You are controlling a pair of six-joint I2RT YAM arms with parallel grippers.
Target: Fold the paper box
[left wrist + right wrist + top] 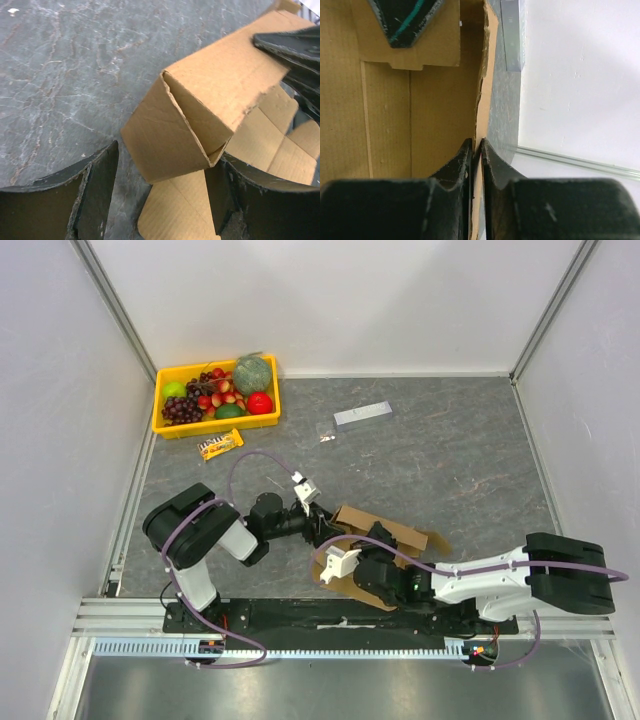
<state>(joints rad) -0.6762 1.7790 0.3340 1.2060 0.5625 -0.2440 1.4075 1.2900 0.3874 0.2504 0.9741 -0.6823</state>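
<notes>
From above, the left arm (pixel 200 535) and right arm (pixel 545 575) reach inward from the near edge to the paper box (pixel 395 530). It is half-raised brown cardboard on the table (pixel 450 450) just in front of them, well apart from the yellow fruit tray (pixel 165 425) at the back.

At the left wrist, the left claw (pixel 165 160) stands open. Its fingers (pixel 95 185) sit either side of a folded corner, probably to steady it.

At the right wrist, the right claw (pixel 476 146) is closed to a slit on a raised side wall, seemingly to hold it upright while the end is folded in.
</notes>
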